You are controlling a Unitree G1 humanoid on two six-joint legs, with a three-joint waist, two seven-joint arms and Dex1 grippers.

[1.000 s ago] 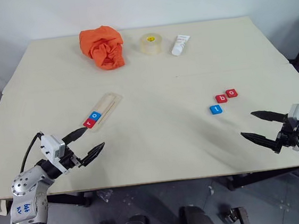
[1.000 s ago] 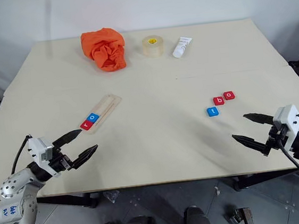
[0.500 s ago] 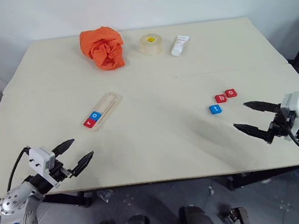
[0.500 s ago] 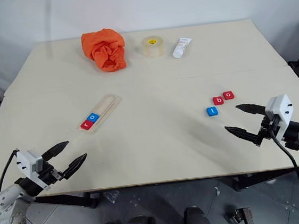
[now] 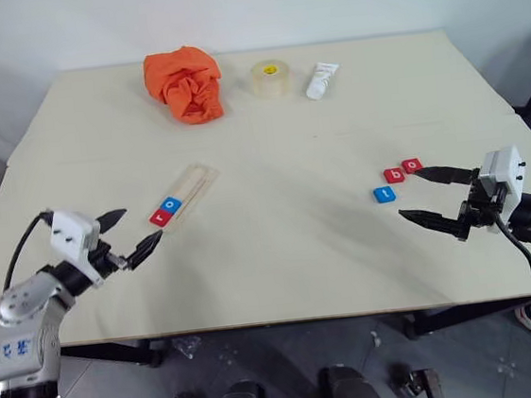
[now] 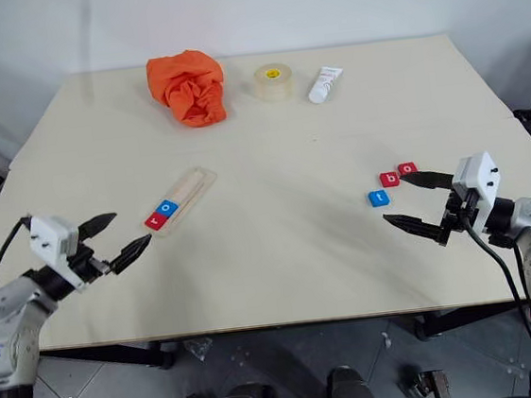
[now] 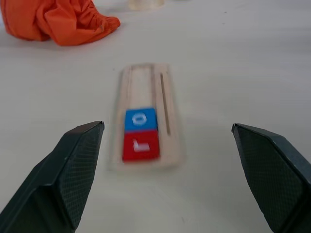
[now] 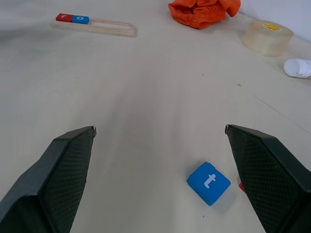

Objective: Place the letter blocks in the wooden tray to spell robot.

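1. My left end effector (image 5: 129, 235) hangs over the near left part of the desk (image 5: 281, 254), its two black fingers spread wide and holding nothing.
2. My right end effector (image 5: 424, 197) sits at the near right, its fingers equally wide apart and empty, just beside three loose letter blocks.
3. Those blocks lie in a short diagonal: blue "t" (image 5: 384, 194) nearest, then red "b" (image 5: 394, 175), then red "o" (image 5: 412, 165).
4. The wooden tray (image 5: 189, 189), a pale narrow strip with rounded ends, lies slantwise at left centre; its near end holds red "r" (image 5: 159, 217) touching blue "o" (image 5: 171, 206).
5. Farthest back rest an orange cloth (image 5: 183, 82), a tape roll (image 5: 270, 77) and a white tube (image 5: 321, 80).
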